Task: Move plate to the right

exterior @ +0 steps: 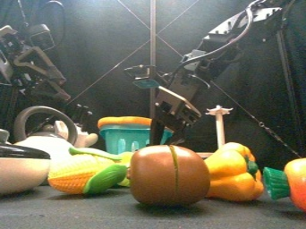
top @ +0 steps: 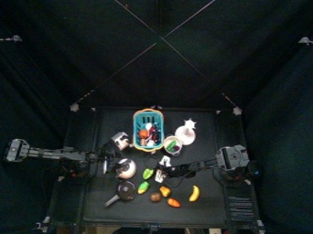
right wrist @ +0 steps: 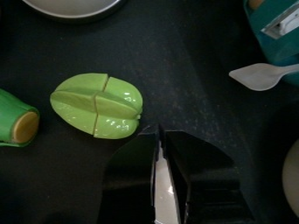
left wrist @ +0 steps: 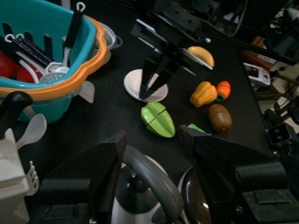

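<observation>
Plate (left wrist: 135,84) rim sits clamped between the right fingers (right wrist: 197,175), near the green toy piece (right wrist: 98,105).

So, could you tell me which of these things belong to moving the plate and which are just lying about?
In the job: plate; right gripper, clamped on its rim.
Lying about: teal basket; green toy piece; corn; brown toy piece; yellow pepper.
</observation>
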Robot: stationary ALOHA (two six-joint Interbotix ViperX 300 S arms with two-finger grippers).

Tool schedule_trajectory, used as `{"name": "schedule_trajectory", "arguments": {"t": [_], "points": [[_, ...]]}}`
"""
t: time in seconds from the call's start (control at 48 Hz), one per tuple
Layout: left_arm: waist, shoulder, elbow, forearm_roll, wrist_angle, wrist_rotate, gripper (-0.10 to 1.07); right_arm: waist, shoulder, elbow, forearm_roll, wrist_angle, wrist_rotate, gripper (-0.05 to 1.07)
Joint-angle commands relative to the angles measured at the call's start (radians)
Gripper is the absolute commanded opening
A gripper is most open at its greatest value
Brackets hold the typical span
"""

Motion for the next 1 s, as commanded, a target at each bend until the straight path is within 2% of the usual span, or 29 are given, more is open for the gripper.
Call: {"name": "schedule_trajectory", "arguments": {"t": [0.0, 0.688, 0.979], "points": [[0.002, 0.002, -0.014, 0.0, -0.012, 0.0, 0.89, 0.0, -0.011, -0.025, 0.003, -0.017, -0.002, 0.5], [0.002, 0.002, -0.014, 0.002, -0.012, 0.0, 0.89, -0.005, 0.017, -0.023, 0.023, -0.034, -0.002, 0.5], [0.002, 0.002, -0.012, 0.0, -0.012, 0.0, 0.89, -0.009, 0.011, 0.025, 0.063, 0.003, 0.0, 0.5]]}}
